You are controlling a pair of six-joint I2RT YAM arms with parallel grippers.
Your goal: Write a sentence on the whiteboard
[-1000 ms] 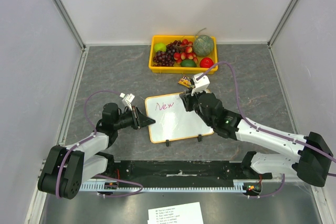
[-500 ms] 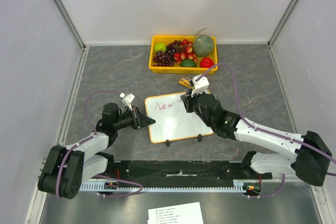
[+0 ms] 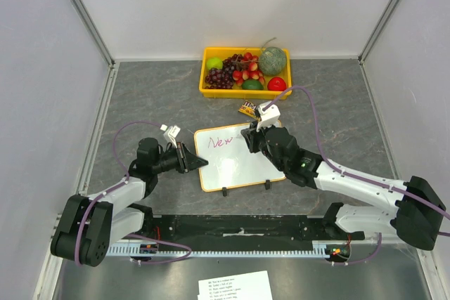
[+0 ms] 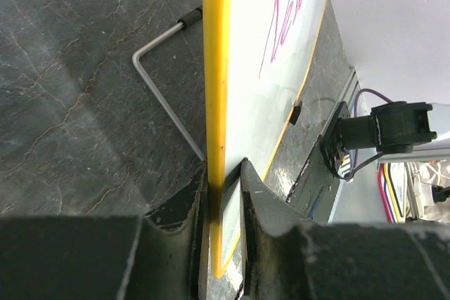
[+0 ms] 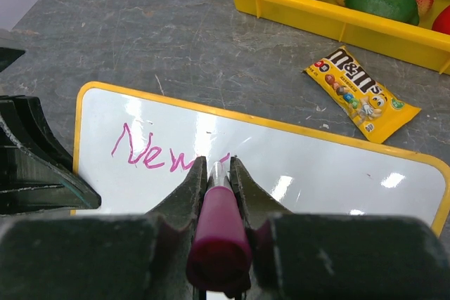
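One whiteboard (image 3: 235,159), one marker (image 5: 218,237), one word (image 5: 151,151).
My left gripper (image 4: 223,173) clamps the whiteboard's left edge; my right gripper (image 5: 216,166) pinches the marker.

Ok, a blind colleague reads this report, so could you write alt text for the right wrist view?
The right end effector grips a pink marker, its tip at the whiteboard just right of the pink handwritten word "New". Beyond the board lie an M&M's packet and a yellow tray of fruit.

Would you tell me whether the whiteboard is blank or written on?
Written on: the whiteboard bears pink lettering reading "New".
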